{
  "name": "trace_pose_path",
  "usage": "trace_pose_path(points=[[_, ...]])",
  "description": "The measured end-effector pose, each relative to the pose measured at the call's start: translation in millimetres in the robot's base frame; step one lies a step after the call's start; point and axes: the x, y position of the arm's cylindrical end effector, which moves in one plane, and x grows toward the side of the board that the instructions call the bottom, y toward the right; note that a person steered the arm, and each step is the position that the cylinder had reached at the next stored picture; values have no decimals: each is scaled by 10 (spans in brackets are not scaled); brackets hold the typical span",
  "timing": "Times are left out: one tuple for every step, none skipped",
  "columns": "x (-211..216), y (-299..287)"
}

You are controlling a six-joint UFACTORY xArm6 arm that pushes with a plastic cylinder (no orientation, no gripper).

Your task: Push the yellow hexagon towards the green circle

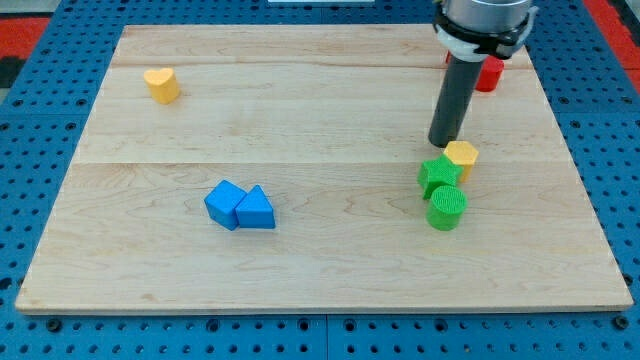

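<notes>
The yellow hexagon [462, 156] sits right of the board's middle, touching the upper right of a green star-shaped block [438, 176]. The green circle [446, 208], a short cylinder, stands just below the green star and below the hexagon. My tip [442, 143] rests on the board just left of and above the yellow hexagon, very close to it, and above the green star. The rod rises up to the arm's grey wrist at the view's top right.
A yellow heart [161, 85] lies at the upper left. A blue cube [224, 203] and a blue triangle [256, 209] touch each other left of centre. A red block [487, 72] sits at the top right, partly hidden behind the rod.
</notes>
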Motion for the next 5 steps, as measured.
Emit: trace_pose_path(points=[[119,-94],[123,204],[119,413],[204,413],[388,413]])
